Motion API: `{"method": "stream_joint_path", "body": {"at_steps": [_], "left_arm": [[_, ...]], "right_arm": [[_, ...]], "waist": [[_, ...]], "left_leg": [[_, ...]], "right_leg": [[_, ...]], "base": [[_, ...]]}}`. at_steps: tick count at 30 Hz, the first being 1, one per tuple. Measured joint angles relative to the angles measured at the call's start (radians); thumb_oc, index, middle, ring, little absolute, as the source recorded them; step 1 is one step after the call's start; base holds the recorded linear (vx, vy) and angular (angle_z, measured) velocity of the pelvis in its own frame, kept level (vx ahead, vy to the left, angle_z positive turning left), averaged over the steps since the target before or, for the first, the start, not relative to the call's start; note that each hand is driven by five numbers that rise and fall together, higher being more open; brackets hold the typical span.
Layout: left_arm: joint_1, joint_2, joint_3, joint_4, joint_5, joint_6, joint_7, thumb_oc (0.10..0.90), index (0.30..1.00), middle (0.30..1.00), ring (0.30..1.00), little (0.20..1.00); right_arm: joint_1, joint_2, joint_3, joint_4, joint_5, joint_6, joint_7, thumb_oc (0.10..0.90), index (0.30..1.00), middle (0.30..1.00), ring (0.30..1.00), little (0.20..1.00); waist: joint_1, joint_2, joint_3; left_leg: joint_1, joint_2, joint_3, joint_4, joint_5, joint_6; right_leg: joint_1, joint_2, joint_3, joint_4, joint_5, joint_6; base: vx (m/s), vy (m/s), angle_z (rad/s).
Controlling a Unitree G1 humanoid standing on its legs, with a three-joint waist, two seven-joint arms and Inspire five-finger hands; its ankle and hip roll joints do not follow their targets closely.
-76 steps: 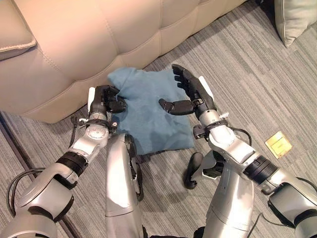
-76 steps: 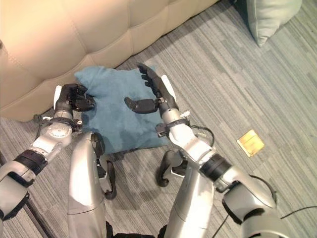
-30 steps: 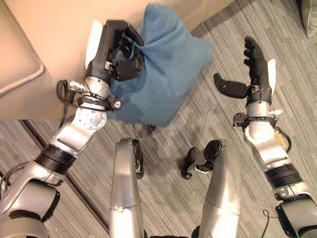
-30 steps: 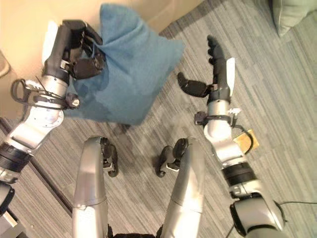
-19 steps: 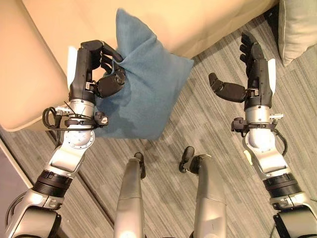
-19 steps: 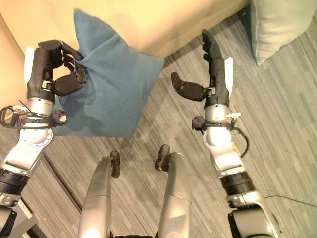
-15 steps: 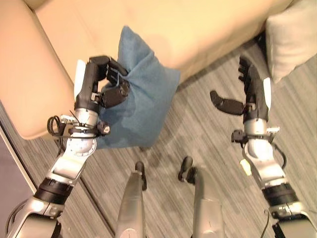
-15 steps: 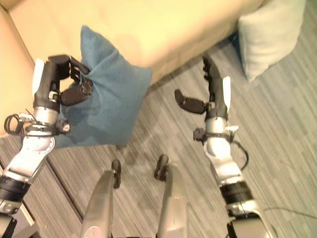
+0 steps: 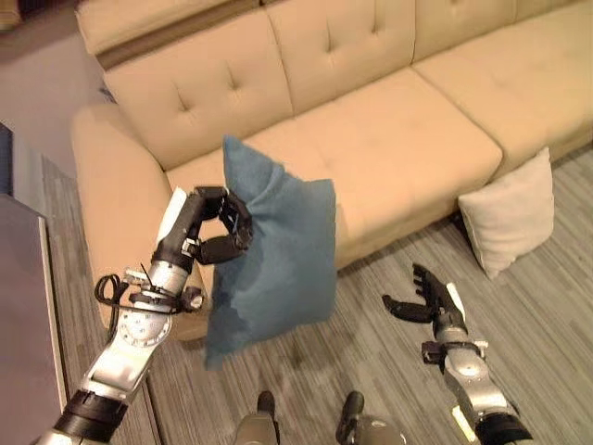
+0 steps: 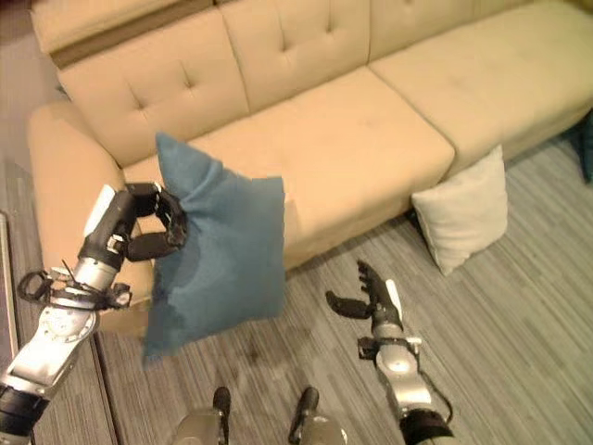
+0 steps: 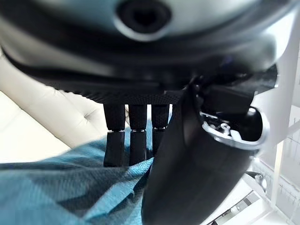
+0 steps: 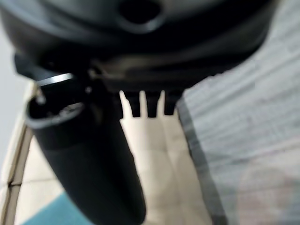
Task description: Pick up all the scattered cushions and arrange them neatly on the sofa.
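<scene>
Left eye view puts the right hand [image 9: 434, 301] farther off than the left, low over the grey striped carpet floor [image 9: 371, 315], fingers straight and thumb spread, holding nothing. Beside it, well apart, the left hand [image 9: 206, 232] is raised with its fingers and thumb curled tight around the upper edge of a soft teal-blue square fabric cushion [image 9: 273, 264]. That cushion hangs clear of the floor, in front of the sofa's seat and near its left armrest; the left wrist view shows the dark fingers [image 11: 129, 140] dug into the blue cloth. Farther right, a pale cream square cushion [image 9: 505, 211] leans on the floor against the front of the sofa. Behind everything stretches the long beige tufted leather sofa [image 9: 389, 130].
</scene>
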Motion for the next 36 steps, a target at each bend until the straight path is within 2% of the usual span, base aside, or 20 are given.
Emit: {"method": "stream_joint_path", "body": {"at_steps": [2,6,8,10,18,26,29,36], "left_arm": [[0.0,-0.001,0.002,-0.001,-0.021,0.001,-0.016,0.4,0.3,0.3,0.3,0.3],[0.0,0.0,0.005,-0.011,-0.08,0.003,-0.056,0.4,0.3,0.3,0.3,0.3],[0.0,0.004,0.011,-0.029,-0.082,0.006,-0.084,0.4,0.3,0.3,0.3,0.3],[0.001,0.004,0.016,-0.035,-0.086,0.008,-0.116,0.4,0.3,0.3,0.3,0.3],[0.005,0.012,0.034,-0.074,-0.088,0.009,-0.179,0.4,0.3,0.3,0.3,0.3],[0.006,0.032,0.034,-0.083,-0.108,0.009,-0.229,0.4,0.3,0.3,0.3,0.3],[0.006,0.068,0.033,-0.126,-0.114,0.01,-0.251,0.4,0.3,0.3,0.3,0.3],[0.004,0.129,0.028,-0.209,-0.157,0.01,-0.32,0.4,0.3,0.3,0.3,0.3]], "right_arm": [[0.014,0.025,-0.003,0.0,0.06,0.002,0.031,0.8,0.9,0.9,0.9,0.9],[0.017,0.101,-0.006,0.0,0.272,0.006,0.129,0.8,0.9,0.9,0.9,0.9],[0.022,0.126,0.021,0.0,0.367,0.019,0.186,0.8,0.9,0.9,0.9,0.9],[0.027,0.141,0.042,0.0,0.428,0.041,0.226,0.8,0.9,0.9,0.9,0.9],[0.028,0.139,0.061,0.001,0.462,0.065,0.264,0.8,0.9,0.9,0.9,0.9],[0.027,0.135,0.058,0.04,0.462,0.075,0.27,0.8,0.9,0.9,0.9,0.9],[0.024,0.133,0.037,0.062,0.472,0.075,0.269,0.8,0.9,0.9,0.9,0.9],[0.003,0.06,0.029,0.073,0.476,0.079,0.27,0.8,0.9,0.9,0.9,0.9]], "waist": [[0.005,-0.009,-0.006],[0.01,-0.027,-0.019],[0.028,-0.039,-0.028],[0.051,-0.035,-0.03],[0.071,-0.025,-0.037],[0.083,0.025,-0.07],[0.085,0.035,-0.076],[0.087,0.059,-0.093]], "left_leg": [[0.034,-0.012,0.005,-0.024,0.0,0.0],[0.072,-0.032,0.009,-0.047,0.0,0.0],[0.077,-0.037,0.008,-0.051,0.0,0.0],[0.1,-0.036,0.006,-0.065,0.0,0.0],[0.111,-0.043,-0.03,-0.067,0.0,0.0],[0.089,-0.04,-0.077,-0.075,0.0,0.0],[0.087,-0.042,-0.09,-0.075,0.001,0.001],[0.086,-0.045,-0.101,-0.075,0.003,0.003]], "right_leg": [[0.051,0.001,0.0,-0.069,0.026,0.024],[0.134,0.006,-0.001,-0.191,0.08,0.055],[0.165,0.013,-0.002,-0.25,0.11,0.056],[0.189,0.019,-0.006,-0.265,0.117,0.054],[0.218,0.021,-0.038,-0.265,0.116,0.055],[0.219,0.032,-0.082,-0.265,0.116,0.055],[0.223,0.032,-0.094,-0.265,0.116,0.055],[0.231,0.03,-0.109,-0.265,0.114,0.058]], "base": [[0.08,-0.021,0.06],[0.05,-0.024,0.04],[0.06,-0.016,0.05],[0.07,-0.026,0.03],[0.01,-0.013,0.14],[0.0,0.001,0.17],[-0.02,-0.008,0.14],[-0.02,-0.005,0.07]]}}
